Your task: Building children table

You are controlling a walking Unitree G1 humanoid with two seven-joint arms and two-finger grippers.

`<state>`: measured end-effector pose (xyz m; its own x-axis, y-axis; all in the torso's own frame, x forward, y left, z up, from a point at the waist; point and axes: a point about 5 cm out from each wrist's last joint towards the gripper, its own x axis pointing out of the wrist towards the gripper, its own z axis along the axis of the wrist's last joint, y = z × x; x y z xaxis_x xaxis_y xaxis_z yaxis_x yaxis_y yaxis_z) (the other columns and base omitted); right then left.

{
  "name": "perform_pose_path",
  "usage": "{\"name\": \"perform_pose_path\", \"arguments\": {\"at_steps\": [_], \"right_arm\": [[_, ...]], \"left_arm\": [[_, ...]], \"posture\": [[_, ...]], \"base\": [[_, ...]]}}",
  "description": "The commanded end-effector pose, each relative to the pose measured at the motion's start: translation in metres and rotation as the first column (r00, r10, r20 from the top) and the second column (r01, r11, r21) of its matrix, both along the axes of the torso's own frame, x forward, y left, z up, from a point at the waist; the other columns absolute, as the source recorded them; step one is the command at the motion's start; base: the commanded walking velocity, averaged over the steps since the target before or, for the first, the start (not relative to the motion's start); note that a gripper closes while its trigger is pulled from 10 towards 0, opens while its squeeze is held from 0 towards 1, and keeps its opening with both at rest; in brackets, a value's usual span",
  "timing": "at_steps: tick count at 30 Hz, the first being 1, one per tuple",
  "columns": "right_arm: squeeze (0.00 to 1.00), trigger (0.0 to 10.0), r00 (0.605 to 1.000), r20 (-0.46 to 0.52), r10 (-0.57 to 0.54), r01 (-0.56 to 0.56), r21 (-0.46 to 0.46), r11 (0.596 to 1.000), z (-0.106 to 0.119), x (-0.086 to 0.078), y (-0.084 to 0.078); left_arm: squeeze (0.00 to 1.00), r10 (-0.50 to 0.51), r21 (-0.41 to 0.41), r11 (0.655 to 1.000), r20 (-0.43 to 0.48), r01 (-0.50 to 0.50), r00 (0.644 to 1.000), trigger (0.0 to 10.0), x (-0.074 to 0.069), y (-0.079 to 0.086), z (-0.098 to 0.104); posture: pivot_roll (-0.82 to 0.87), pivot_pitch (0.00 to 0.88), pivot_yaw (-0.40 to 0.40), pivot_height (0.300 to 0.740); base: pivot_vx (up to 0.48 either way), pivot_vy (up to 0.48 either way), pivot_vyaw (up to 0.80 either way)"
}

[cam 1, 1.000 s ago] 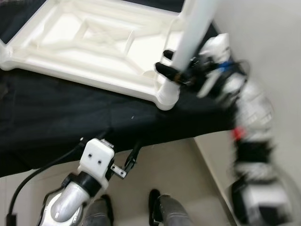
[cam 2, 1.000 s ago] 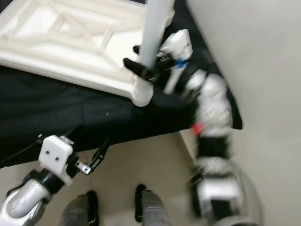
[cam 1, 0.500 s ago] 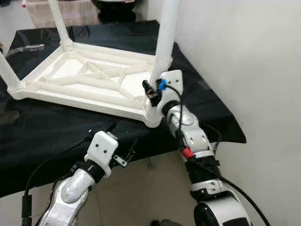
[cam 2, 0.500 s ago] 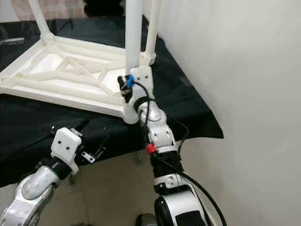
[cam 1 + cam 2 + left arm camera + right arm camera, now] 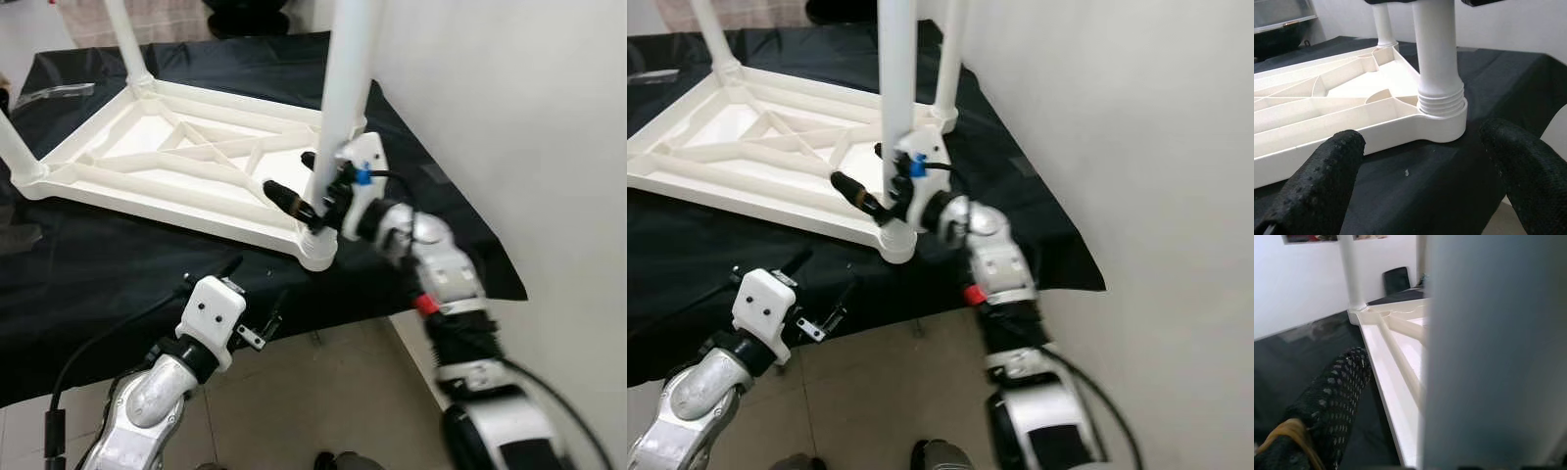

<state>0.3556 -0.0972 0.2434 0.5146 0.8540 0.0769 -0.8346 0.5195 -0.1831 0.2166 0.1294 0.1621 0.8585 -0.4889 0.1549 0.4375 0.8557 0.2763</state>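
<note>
White plastic is what I have before me: the children's table top [image 5: 186,176] lies upside down on a black cloth [image 5: 118,264] over a bench, ribs facing up, with legs standing upright from its corner sockets. The near right leg [image 5: 343,88] rises from the corner socket [image 5: 320,245] closest to me, and its threaded collar sits in that socket, as my left wrist view shows clearly.

My right gripper [image 5: 312,191] is at that leg, partway up, well above the socket. One black finger [image 5: 284,199] reaches out over the table top's rim on the inner side of the leg, the other sits behind the leg by the wrist block. The jaws straddle the leg, spread about its width; I cannot tell whether the pads press on it. In the right wrist view the leg is a blurred pale column right against the camera, with one finger [image 5: 1332,401] beside it.

My left gripper [image 5: 253,304] hovers above bench height, on the near side of the table top, fingers spread wide and holding nothing. Through its wrist camera the socket and leg lie between the two fingertips [image 5: 1322,176], well ahead of them.
</note>
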Motion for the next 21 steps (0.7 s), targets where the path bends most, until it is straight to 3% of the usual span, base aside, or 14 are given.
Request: {"name": "perform_pose_path", "arguments": {"at_steps": [1,2,3,10,11,12,13,21], "right_arm": [[0.3,10.0,0.992,-0.003,0.127,-0.127,-0.029,0.991,0.0,-0.003,0.001],[0.3,10.0,0.992,-0.003,0.127,-0.127,-0.029,0.991,0.0,-0.003,0.001],[0.0,10.0,0.986,0.006,0.168,-0.168,-0.054,0.984,0.002,-0.004,-0.004],[0.0,10.0,0.983,0.033,0.179,-0.176,-0.07,0.982,0.026,0.011,-0.03],[0.0,2.1,0.984,0.047,0.174,-0.171,-0.063,0.983,0.032,0.015,-0.038],[0.0,2.1,0.984,0.047,0.174,-0.171,-0.063,0.983,0.032,0.015,-0.038],[0.0,0.0,0.984,0.052,0.173,-0.17,-0.057,0.984,0.034,0.016,-0.041],[0.0,0.0,0.969,0.037,0.243,-0.241,-0.042,0.969,0.035,0.014,-0.051]], "left_arm": [[0.0,-0.01,-0.006,1.0,-0.006,0.01,1.0,10.0,-0.005,-0.002,0.001],[0.0,-0.01,-0.006,1.0,-0.006,0.01,1.0,10.0,-0.005,-0.002,0.001],[0.0,-0.011,-0.007,1.0,-0.006,0.011,1.0,10.0,-0.007,-0.002,0.001],[0.0,-0.011,-0.006,1.0,-0.016,0.011,1.0,10.0,-0.016,-0.001,0.003],[0.0,-0.01,-0.007,1.0,-0.022,0.01,1.0,10.0,-0.019,-0.001,0.004],[0.0,-0.01,-0.007,1.0,-0.022,0.01,1.0,10.0,-0.019,-0.001,0.004],[0.0,-0.01,-0.007,1.0,-0.024,0.01,1.0,10.0,-0.02,-0.001,0.004],[0.0,-0.011,-0.008,1.0,-0.032,0.011,0.999,10.0,-0.023,-0.002,0.006]], "posture": [[0.07,0.196,-0.08,0.74],[0.07,0.196,-0.08,0.74],[0.08,0.205,-0.08,0.74],[0.1,0.24,-0.077,0.74],[0.1,0.247,-0.074,0.74],[0.1,0.247,-0.074,0.74],[0.1,0.247,-0.074,0.74],[0.1,0.257,-0.073,0.74]], "base": [[0.0,0.0,0.0],[0.0,0.0,0.0],[0.0,0.0,0.0],[0.0,0.0,0.0],[0.0,0.0,0.0],[0.0,0.0,0.0],[0.0,0.0,0.0],[0.0,0.0,0.0]]}}
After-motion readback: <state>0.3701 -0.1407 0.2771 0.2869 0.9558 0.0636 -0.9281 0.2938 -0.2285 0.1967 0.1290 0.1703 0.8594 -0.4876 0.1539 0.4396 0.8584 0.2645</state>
